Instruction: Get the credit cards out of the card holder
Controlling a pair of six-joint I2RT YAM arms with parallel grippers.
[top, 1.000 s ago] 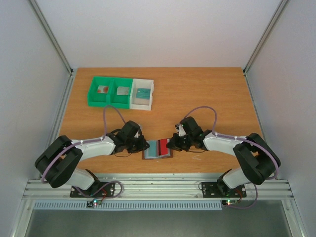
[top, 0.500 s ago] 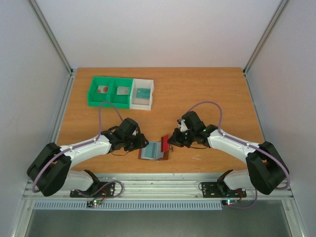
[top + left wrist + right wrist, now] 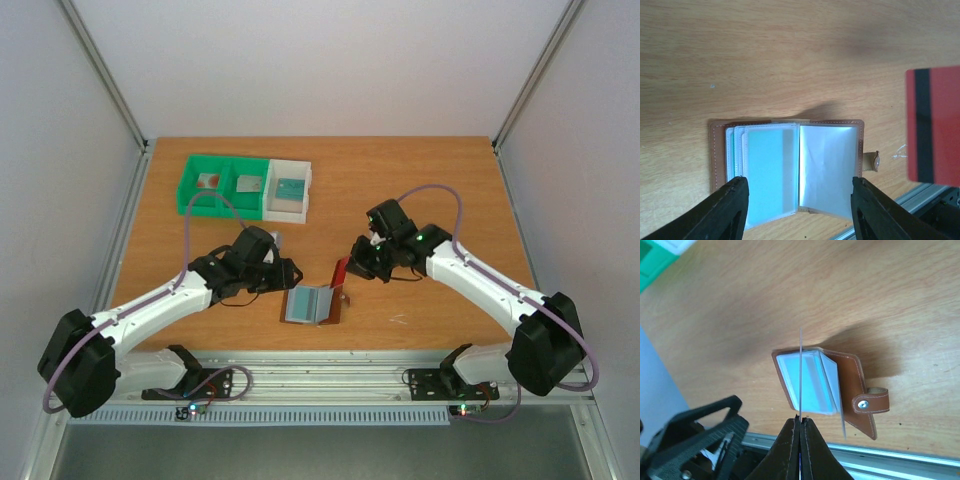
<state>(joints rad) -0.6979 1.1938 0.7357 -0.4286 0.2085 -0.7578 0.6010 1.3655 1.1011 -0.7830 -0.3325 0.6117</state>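
The brown card holder (image 3: 332, 312) lies open near the table's front edge, its blue-grey sleeves facing up; it also shows in the left wrist view (image 3: 790, 170) and the right wrist view (image 3: 852, 382). My right gripper (image 3: 353, 267) is shut on a red credit card (image 3: 340, 273) with a black stripe, held above and just right of the holder. The card is clear of the holder in the left wrist view (image 3: 935, 125) and shows edge-on in the right wrist view (image 3: 801, 370). My left gripper (image 3: 287, 272) is open and empty, hovering over the holder's back-left corner.
A green two-compartment bin (image 3: 184, 195) and a joined white bin (image 3: 286, 212) stand at the back left. They hold a white card with a red mark (image 3: 207, 181), a greyish card (image 3: 248, 183) and a teal card (image 3: 290, 187). The table's metal front rail (image 3: 320, 378) runs just below the holder.
My right gripper has pulled the red card out of the holder's right sleeve and lifted it up and back. My left gripper has drawn back from the holder and risen.
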